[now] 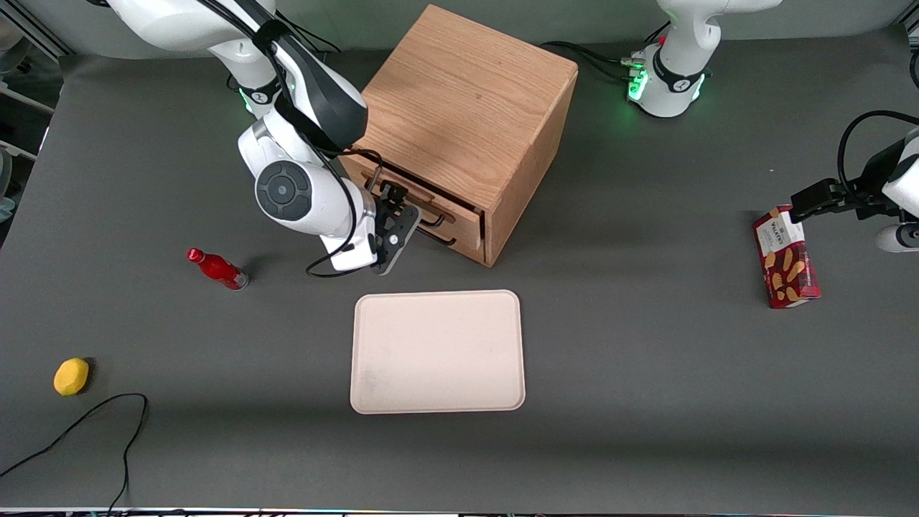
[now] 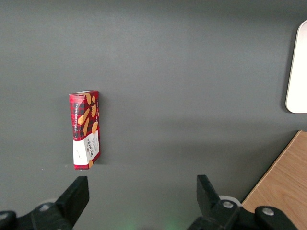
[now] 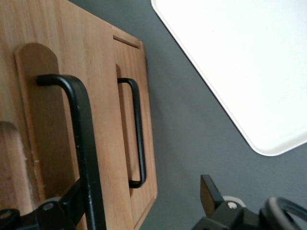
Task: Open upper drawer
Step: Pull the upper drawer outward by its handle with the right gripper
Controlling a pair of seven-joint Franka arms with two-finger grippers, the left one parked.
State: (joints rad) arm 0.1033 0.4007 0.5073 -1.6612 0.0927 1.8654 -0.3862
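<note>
Gripper [image 1: 388, 208] seemingly at upper drawer [image 1: 423, 203] handle.

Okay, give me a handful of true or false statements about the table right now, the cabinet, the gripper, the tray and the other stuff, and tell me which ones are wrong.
1. The gripper is at the upper drawer's handle. True.
2. The tray holds a lemon. False: nothing lies on it; the lemon sits on the table, toward the working arm's end.
3. The red bottle lies on its side on the table. True.
4. The cookie box is on top of the cabinet. False: it lies on the table toward the parked arm's end.
5. The cabinet has two drawers with black handles. True.
</note>
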